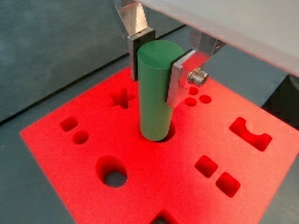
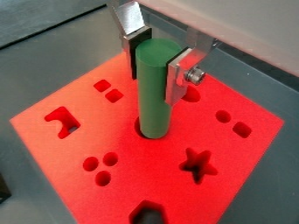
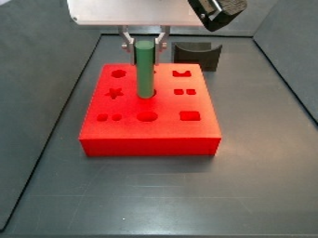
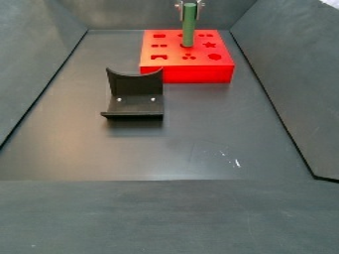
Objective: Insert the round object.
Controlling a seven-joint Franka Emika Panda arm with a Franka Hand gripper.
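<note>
Green peg (image 1: 156,92) stands upright mid-frame, its foot not in the red block's (image 1: 93,188) round hole; my gripper's (image 1: 163,54) jaws pinch its top, I judge to steady it.

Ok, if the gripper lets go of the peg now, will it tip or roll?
It may tip: the peg is held upright with its base not in the red block's round hole. It looks stiff and smooth, so it may slide down. The gripper holds its top.

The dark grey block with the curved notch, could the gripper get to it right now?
Probably not yet. The gripper is clamped on the green peg, held upright but not in the red block's round hole. The grey block itself sits on open floor, the red block close by it.
</note>
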